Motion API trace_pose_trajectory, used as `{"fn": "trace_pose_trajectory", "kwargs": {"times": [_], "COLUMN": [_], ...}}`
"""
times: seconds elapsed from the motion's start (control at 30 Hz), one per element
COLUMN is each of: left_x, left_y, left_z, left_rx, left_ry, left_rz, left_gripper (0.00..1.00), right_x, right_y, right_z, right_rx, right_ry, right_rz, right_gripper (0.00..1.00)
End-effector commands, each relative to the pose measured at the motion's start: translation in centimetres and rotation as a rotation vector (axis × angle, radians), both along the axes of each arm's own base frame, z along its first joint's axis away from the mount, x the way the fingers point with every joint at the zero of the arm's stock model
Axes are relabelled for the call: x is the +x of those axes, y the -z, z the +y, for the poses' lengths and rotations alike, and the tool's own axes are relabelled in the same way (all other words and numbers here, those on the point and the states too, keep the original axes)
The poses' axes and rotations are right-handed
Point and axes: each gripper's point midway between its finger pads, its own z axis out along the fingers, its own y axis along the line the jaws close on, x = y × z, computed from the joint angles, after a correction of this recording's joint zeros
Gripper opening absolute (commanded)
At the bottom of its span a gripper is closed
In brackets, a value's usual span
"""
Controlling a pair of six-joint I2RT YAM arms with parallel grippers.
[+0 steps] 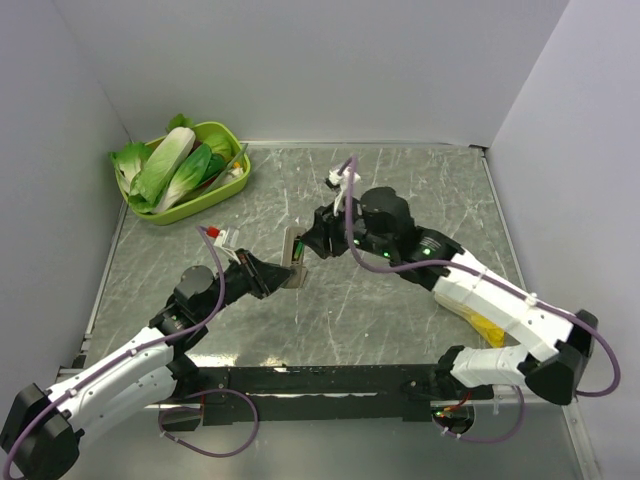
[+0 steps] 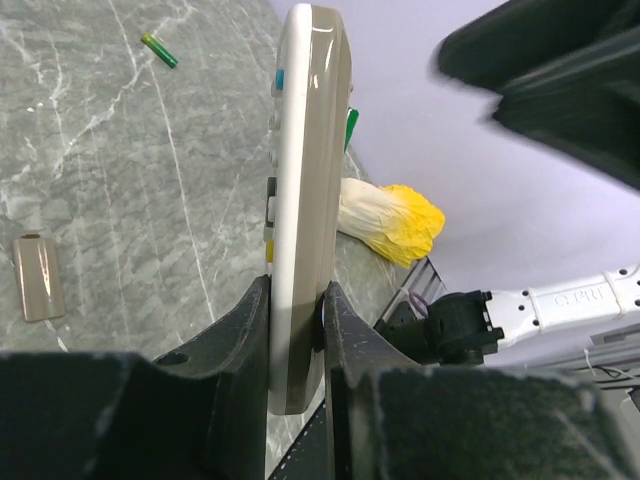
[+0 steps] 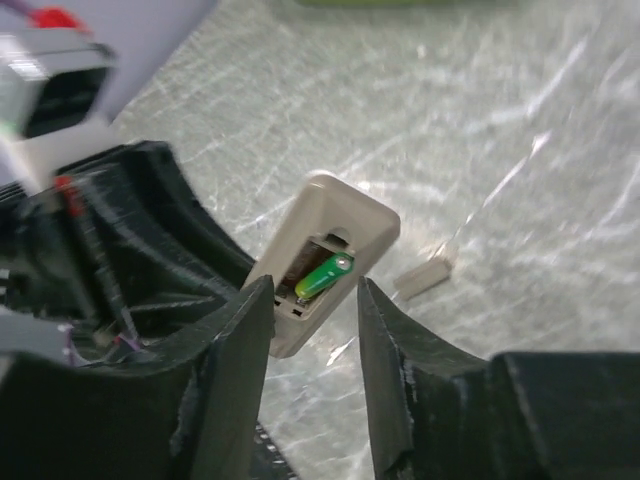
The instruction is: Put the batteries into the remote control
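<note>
Remote control (image 2: 300, 200) clamped edge-on in left gripper (image 2: 295, 330). Right gripper (image 3: 315, 310) jaws apart, empty, just before remote's open bay — one battery (image 3: 325, 274) seated inside; other battery (image 2: 158, 50) lies well apart from remote.

remote control (image 1: 295, 257) mid-counter (image 1: 400, 190), held face down between the left gripper (image 2: 297, 320) jaws, battery (image 3: 325, 274) in its open compartment, right gripper (image 3: 313, 292) just to its right, second battery (image 2: 159, 50) and loose cover (image 2: 39, 277) lying on the counter, veg basket (image 1: 185, 210) far-left corner
</note>
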Motion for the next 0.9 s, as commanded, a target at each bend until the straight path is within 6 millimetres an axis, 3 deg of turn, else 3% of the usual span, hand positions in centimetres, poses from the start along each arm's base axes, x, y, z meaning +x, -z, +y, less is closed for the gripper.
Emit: {"fn": "trace_pose_trajectory", "kwargs": {"times": [0.0,0.23,0.43,0.5,0.67,0.77,0.87], "left_x": [-0.4,-1.4,-2.4,-2.6,-2.9,-2.9,-2.9], "left_y": [-4.4,-5.9,-7.5,-7.9,-8.4,-8.5,-8.6], "left_z": [-0.3,-0.6,-1.1,-1.2,-1.3,-1.3,-1.2], "left_rx": [-0.077,-0.118,-0.147,-0.153,-0.16,-0.159,-0.161], "left_ry": [0.047,0.123,0.188,0.198,0.221,0.217,0.217], "left_rz": [-0.11,-0.144,-0.184,-0.194,-0.211,-0.215,-0.217], "left_gripper": [0.01,0.01,0.01,0.02,0.01,0.01,0.01], "right_x": [-0.4,-1.4,-3.8,-4.4,-4.3,-4.6,-4.5], "right_y": [-5.1,-3.9,-2.9,-3.5,-3.9,-5.4,-5.7], "right_z": [-1.4,-2.8,-2.2,-2.0,-1.6,-1.7,-2.0], "right_rx": [0.021,-0.038,-0.031,-0.008,0.023,0.057,0.06], "right_ry": [-0.137,-0.372,-0.58,-0.615,-0.617,-0.603,-0.576], "right_rz": [-0.317,-0.516,-0.685,-0.738,-0.8,-0.843,-0.858], "right_gripper": [0.51,0.53,0.57,0.57,0.57,0.55,0.48]}}
